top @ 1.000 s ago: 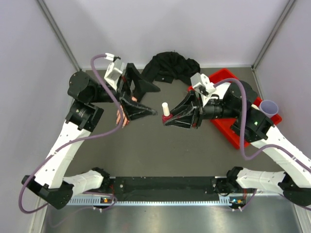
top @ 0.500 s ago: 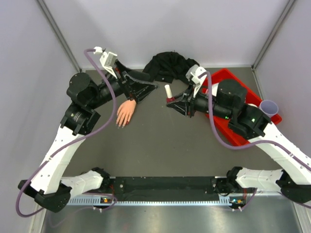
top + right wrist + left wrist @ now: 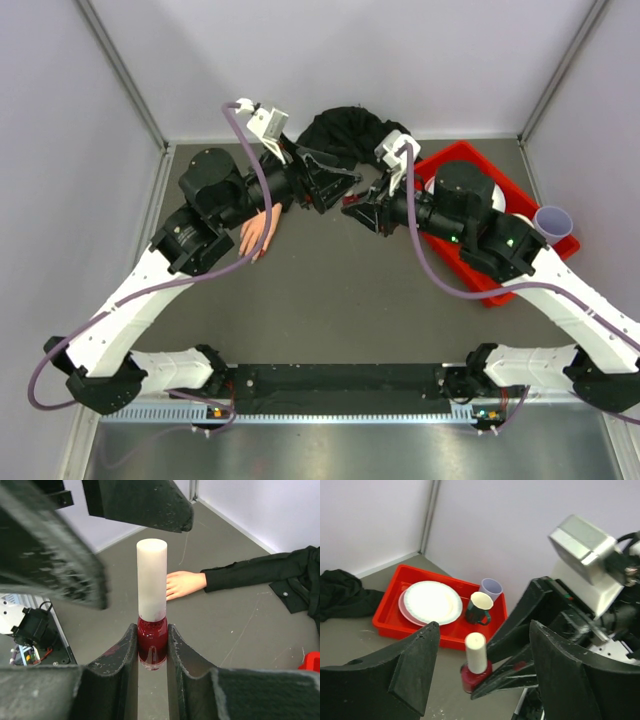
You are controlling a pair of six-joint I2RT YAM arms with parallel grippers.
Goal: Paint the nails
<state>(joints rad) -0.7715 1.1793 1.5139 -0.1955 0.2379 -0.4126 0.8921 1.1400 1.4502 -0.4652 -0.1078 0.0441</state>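
Right gripper (image 3: 152, 639): clenched on the red glass body of the polish bottle (image 3: 151, 649), held upright and clear of the table (image 3: 330, 310). White cap (image 3: 151, 580) is on.

Left gripper (image 3: 482, 647): released, jaws spread wide. It faces the bottle with one finger to each side of the cap and touches neither.

Step in hand, as I judge it: uncapping. No polish is on the nails yet. The next move calls for the left jaws to close squarely on the cap, then twist and lift while the right grip keeps the glass from turning.

Beyond the bottle, the mannequin hand (image 3: 184, 584) lies flat on the table, with its black sleeve (image 3: 260, 570) running off behind. The nails are too small to resolve in any view.

The left wrist view shows the far side: a red tray (image 3: 395, 625) with a plate (image 3: 432, 601), a mug (image 3: 479, 609) and a pale cup (image 3: 491, 586). The right wrist view shows the grip on the glass. The overhead view shows the bottle well apart from the hand.
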